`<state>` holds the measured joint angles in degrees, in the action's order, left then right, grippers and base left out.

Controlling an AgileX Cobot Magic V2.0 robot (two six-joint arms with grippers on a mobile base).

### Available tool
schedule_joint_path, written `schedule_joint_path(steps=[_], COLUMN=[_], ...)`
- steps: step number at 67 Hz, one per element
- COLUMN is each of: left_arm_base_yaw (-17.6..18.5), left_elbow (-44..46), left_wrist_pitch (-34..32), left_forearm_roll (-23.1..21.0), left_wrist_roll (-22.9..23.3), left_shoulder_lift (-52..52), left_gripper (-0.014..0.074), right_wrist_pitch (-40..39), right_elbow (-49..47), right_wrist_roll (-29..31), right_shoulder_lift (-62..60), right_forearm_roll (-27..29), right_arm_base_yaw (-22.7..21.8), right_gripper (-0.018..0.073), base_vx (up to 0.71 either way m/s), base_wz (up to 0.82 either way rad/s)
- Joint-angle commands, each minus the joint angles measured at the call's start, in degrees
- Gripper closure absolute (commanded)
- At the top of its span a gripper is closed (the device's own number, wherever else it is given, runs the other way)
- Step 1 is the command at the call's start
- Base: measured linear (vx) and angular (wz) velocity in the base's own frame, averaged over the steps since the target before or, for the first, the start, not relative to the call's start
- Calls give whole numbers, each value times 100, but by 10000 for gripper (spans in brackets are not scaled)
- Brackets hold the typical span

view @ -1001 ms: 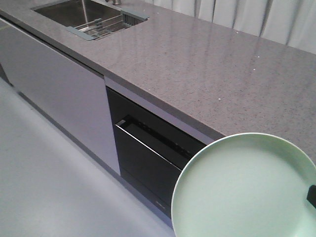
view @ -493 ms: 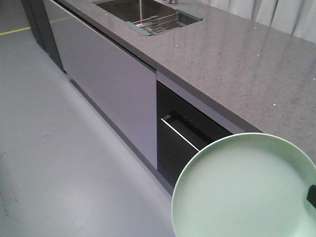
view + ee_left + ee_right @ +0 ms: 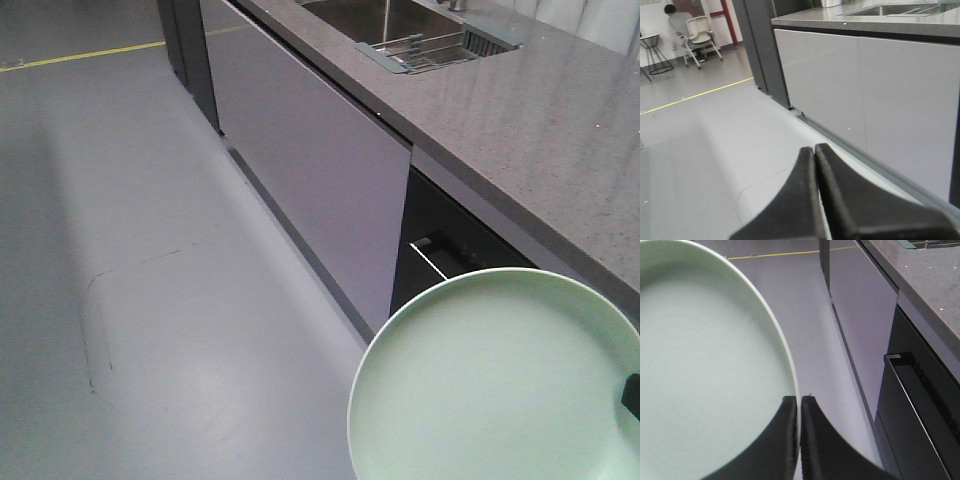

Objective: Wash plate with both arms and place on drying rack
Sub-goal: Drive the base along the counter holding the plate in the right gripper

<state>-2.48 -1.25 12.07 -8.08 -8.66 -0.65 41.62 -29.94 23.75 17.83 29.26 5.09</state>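
Since the earlier frames the sink [image 3: 375, 15] and the drying rack [image 3: 432, 52] have slid from the top left of the front view to the top right. More floor [image 3: 150, 260] shows, with a yellow line [image 3: 90, 55] at the far end. The plate [image 3: 495, 385] keeps the same spot at the bottom right of that view, held in the air over the floor beside the counter [image 3: 545, 120], well apart from the rack.

Right wrist view: right fingers [image 3: 803, 406] pinch the plate's near rim, one on each side of it. The plate face is plain mint green and nothing lies on it.

Left wrist view: left fingers [image 3: 810, 156] are pressed together with nothing between them, high over the floor, pointing along the grey cabinet front [image 3: 865, 95].

A dark drawer [image 3: 440, 255] under the counter stands slightly open, just behind the plate in the front view. Far back, a person [image 3: 676, 21] sits on a chair [image 3: 701, 34].
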Motion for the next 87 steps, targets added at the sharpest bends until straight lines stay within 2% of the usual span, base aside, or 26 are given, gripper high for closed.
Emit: schedule_joint_path(steps=[1, 38, 87], left_arm_base_yaw=[-6, -6, -6], left_elbow=[128, 128, 128], left_wrist_pitch=[-397, -397, -397], left_forearm_roll=[-27, -27, -27], left_wrist_roll=[68, 68, 68], left_shoulder_lift=[-86, -86, -86], left_gripper=[603, 603, 603], right_wrist_pitch=[-426, -426, -426], right_elbow=[-150, -150, -150], right_wrist_roll=[38, 38, 38], right_shoulder_lift=[60, 60, 60], right_forearm_roll=[139, 139, 139], right_arm_base_yaw=[-21, -21, -21], right_gripper=[564, 564, 564], base_vx=[1, 5, 12], base_wz=[27, 32, 50])
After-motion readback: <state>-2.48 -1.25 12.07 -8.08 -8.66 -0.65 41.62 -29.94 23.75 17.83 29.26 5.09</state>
